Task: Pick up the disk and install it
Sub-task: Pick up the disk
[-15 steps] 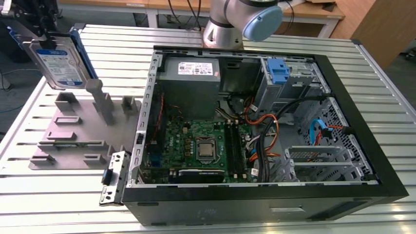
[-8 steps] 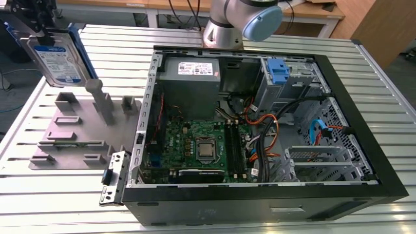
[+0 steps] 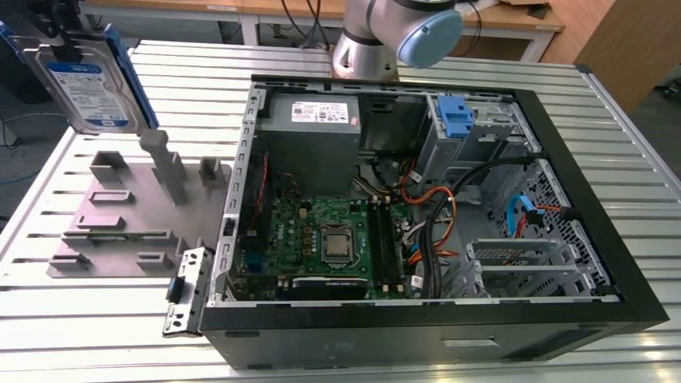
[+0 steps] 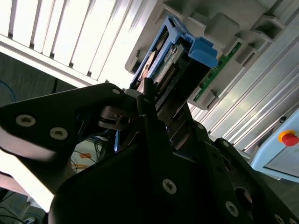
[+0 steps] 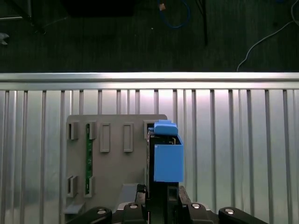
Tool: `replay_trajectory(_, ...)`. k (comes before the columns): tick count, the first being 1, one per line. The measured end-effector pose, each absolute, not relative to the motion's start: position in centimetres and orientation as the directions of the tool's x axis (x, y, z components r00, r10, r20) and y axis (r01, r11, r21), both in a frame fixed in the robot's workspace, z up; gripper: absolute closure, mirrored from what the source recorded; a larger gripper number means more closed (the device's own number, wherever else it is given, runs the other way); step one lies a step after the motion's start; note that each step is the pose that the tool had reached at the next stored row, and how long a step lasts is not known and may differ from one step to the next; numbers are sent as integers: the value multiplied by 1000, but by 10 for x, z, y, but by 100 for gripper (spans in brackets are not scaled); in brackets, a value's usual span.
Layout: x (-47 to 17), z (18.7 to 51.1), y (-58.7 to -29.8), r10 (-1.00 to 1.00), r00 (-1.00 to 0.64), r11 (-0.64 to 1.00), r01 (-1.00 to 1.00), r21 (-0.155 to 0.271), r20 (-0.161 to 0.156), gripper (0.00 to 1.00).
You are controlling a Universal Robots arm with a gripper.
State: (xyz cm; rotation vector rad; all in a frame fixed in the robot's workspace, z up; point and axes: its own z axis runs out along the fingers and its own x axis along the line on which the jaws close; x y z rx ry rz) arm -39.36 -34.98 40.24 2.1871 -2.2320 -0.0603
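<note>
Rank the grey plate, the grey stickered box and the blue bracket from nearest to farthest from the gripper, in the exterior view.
The gripper holds the disk at the exterior view's upper left.
1. The grey plate: just below it.
2. The grey box: inside the computer case, left.
3. The blue bracket: inside the case, farther right.
</note>
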Motion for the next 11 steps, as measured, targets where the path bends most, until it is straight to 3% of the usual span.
replay_trajectory(11,-394,418,-350,-1000,-21,20,-999,39,-16,65)
